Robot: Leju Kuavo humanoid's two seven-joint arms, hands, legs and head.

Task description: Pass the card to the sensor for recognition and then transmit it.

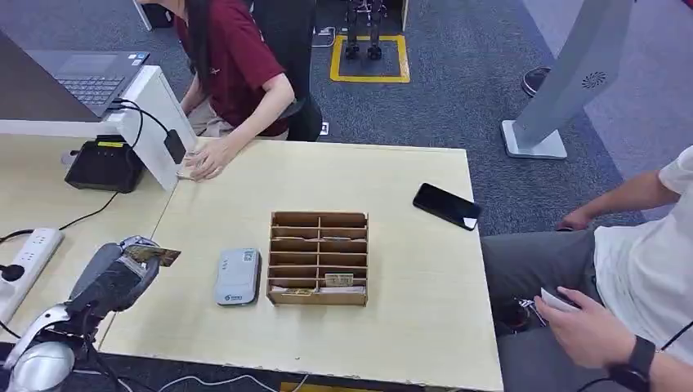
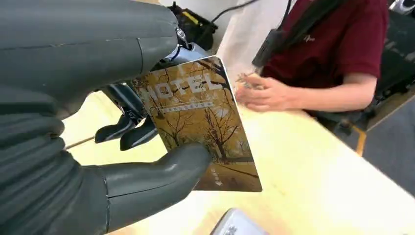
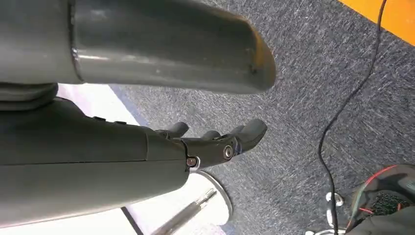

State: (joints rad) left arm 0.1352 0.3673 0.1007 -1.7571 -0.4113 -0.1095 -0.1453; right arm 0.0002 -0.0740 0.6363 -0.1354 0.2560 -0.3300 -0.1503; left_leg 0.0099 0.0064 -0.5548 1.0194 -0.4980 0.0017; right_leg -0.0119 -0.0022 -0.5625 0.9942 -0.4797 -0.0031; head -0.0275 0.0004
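Note:
My left hand (image 1: 122,273) hovers over the table's front left part and pinches a golden hotel card (image 1: 155,256) between thumb and fingers. The left wrist view shows the card (image 2: 200,122) up close, printed with autumn trees and the word HOTEL, with my left thumb in front of it. The grey card sensor (image 1: 237,277) lies flat on the table to the right of the card, apart from it; its corner (image 2: 237,225) shows below the card. My right hand (image 3: 215,142) hangs over the carpet, fingers loosely extended and holding nothing.
A wooden slotted box (image 1: 319,257) with cards in its front slots stands right of the sensor. A black phone (image 1: 446,206) lies at the far right of the table. One person (image 1: 233,65) sits at the back left, another (image 1: 621,310) at right holds a card. A power strip (image 1: 29,261) lies left.

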